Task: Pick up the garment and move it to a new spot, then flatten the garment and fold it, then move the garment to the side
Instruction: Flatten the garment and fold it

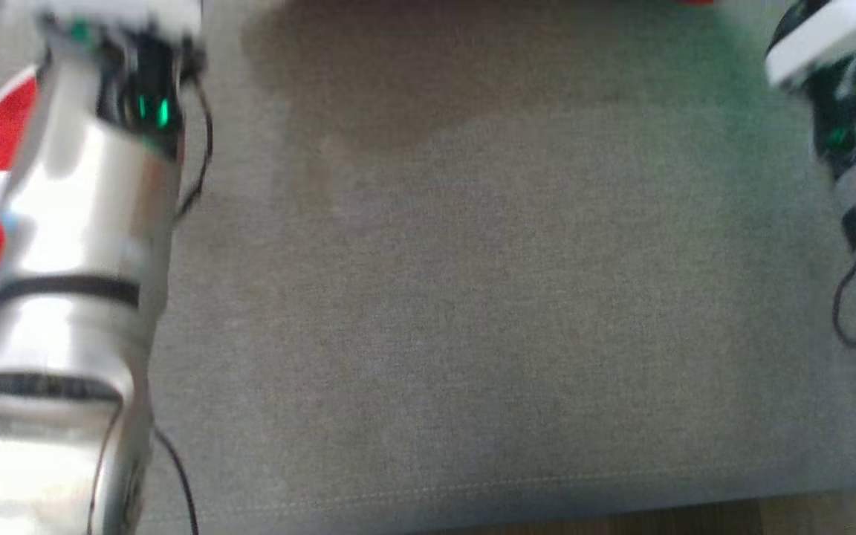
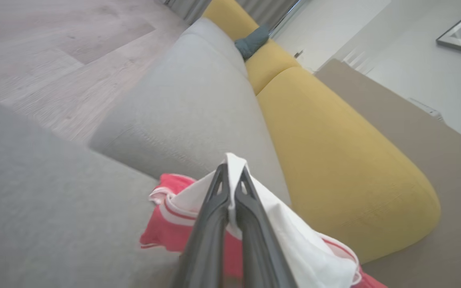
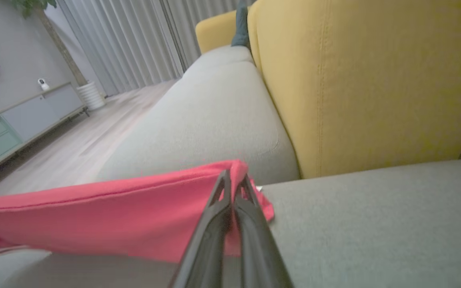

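Yellow cushion standing just behind grey seat; teal pillow sitting between yellow cushions farther along. Wood floor lying beyond seat; curtains and cabinet well apart.

Left fingers pressing together on white fold of garment (red, white striped trim), cloth hanging over seat near the cushion. Right fingers pinching red hem, edge stretching taut.

Left forearm covering part of garment in blurred head view. Wide seat area lying open between forearms, front edge running along bottom.

Red garment with white striped trim, grey sofa seat, mustard-yellow backrest
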### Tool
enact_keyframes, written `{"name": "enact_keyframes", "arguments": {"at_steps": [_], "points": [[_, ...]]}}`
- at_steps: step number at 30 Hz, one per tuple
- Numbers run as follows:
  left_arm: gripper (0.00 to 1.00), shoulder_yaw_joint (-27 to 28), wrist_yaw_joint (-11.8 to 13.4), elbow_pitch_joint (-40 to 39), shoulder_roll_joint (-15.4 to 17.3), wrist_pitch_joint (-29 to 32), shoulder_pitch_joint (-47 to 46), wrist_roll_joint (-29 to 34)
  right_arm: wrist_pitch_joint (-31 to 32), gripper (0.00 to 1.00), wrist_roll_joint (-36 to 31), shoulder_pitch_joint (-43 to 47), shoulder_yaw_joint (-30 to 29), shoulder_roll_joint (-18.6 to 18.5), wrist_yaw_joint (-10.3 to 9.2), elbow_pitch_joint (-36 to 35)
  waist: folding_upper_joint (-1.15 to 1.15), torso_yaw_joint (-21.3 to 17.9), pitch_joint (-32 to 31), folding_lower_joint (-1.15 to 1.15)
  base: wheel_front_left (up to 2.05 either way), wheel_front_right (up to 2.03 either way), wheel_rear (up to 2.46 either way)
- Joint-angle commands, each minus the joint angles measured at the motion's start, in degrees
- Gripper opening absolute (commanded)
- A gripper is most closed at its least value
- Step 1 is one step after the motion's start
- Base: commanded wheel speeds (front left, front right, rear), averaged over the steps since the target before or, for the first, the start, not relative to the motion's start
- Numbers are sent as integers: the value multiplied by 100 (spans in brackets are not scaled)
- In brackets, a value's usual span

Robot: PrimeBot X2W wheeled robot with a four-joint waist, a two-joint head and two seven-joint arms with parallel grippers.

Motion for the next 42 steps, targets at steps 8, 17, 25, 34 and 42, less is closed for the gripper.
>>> {"name": "enact_keyframes", "arguments": {"at_steps": [8, 17, 25, 34, 42], "points": [[0, -275, -40, -358, 658, 376, 1314, -206, 562, 0, 414, 837, 1025, -226, -4, -270, 0, 138, -720, 0, 0, 0, 0], [0, -861, -41, -1158, 1176, 984, 2708, -325, 1191, 0, 716, 1521, 2034, -559, -4, -548, 0, 169, -1323, 0, 0, 0, 0], [0, -1246, -41, -2144, 1642, 1747, 3768, -517, 1805, 0, 1053, 1931, 2691, -884, -4, -814, 0, 174, -1795, 0, 0, 0, 0], [0, -1252, 88, -3309, 2151, 2385, 4763, -813, 2336, 0, 1447, 2322, 3031, -1256, -4, -894, 0, 164, -2243, 0, 0, 0, 0], [0, -1206, 238, -4292, 2544, 2946, 5414, -1138, 2770, 0, 1812, 2586, 3174, -1583, -4, -1196, 0, 127, -2347, 0, 0, 0, 0]]}}
